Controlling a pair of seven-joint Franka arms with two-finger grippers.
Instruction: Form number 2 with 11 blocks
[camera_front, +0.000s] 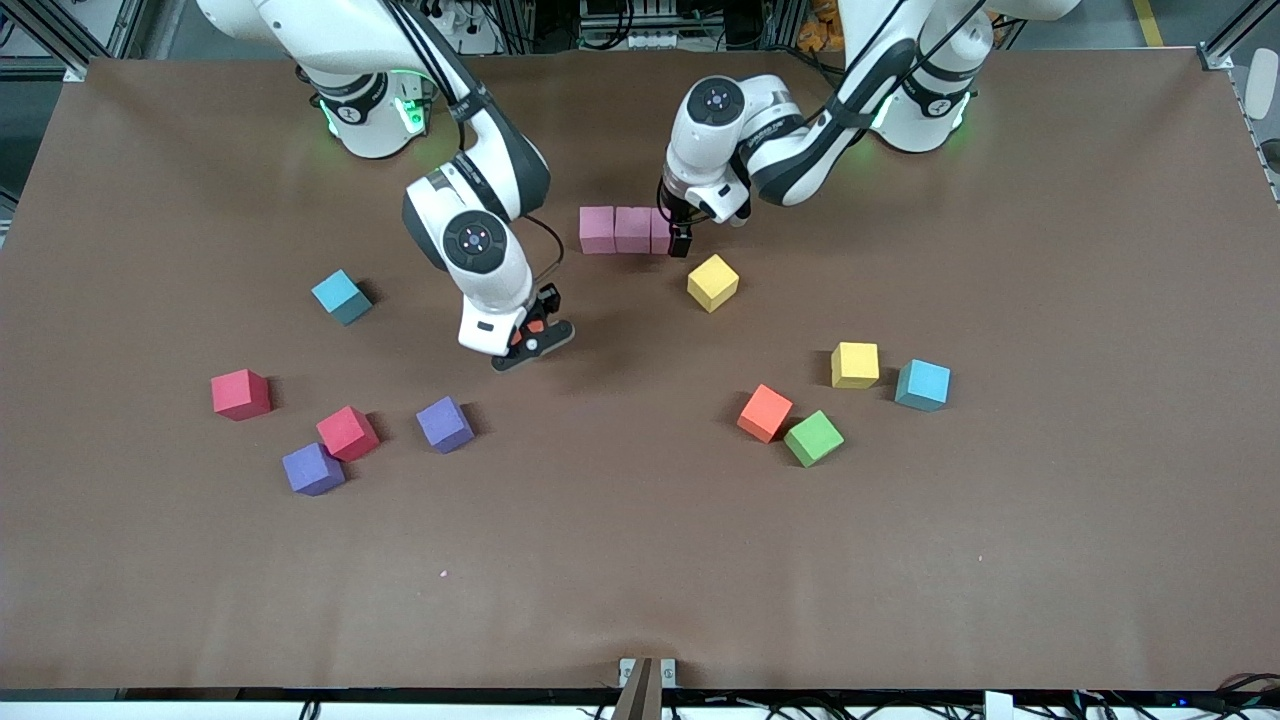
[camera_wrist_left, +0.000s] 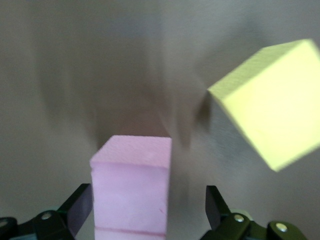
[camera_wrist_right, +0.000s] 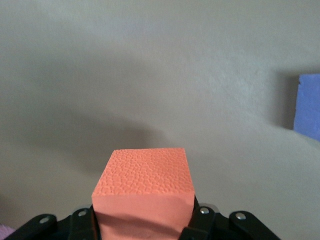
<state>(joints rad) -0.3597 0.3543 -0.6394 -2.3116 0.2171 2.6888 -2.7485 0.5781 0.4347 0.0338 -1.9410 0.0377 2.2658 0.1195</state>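
front view first: the left claw (camera_front: 681, 238) is down at the pink row (camera_front: 625, 229), at the row's end toward the left arm's side of the bench (camera_front: 640, 600), and its fingers stand wide apart either side of the end pink cube (camera_wrist_left: 131, 192) with daylight showing, so it grips nothing. that reads as the top row of the number 2 just laid, three pink cubes side by side near the bench's edge where the bases stand. the right claw (camera_front: 532, 338) hangs over bare bench around the middle, clamped on an orange cube (camera_wrist_right: 144, 192) that fills its jaws. so the step in hand looks like the second row: one cube, tucked touching the pink row's end toward the left arm's side, on the front-camera side of it. that calls for the left claw to lift clear first, since it sits right where the orange cube would go, and a loose yellow cube (camera_front: 712, 282) lies close by, easy to nudge. the rest wait scattered: another yellow (camera_front: 855, 364), an orange (camera_front: 765, 412) and a green (camera_front: 813, 438) toward the left arm's end, two red-looking cubes (camera_front: 240, 393) (camera_front: 347, 432) and two purple (camera_front: 313, 469) (camera_front: 444, 424) toward the right arm's end. small matte foam-like cubes, pebbled faces, crisp edges.
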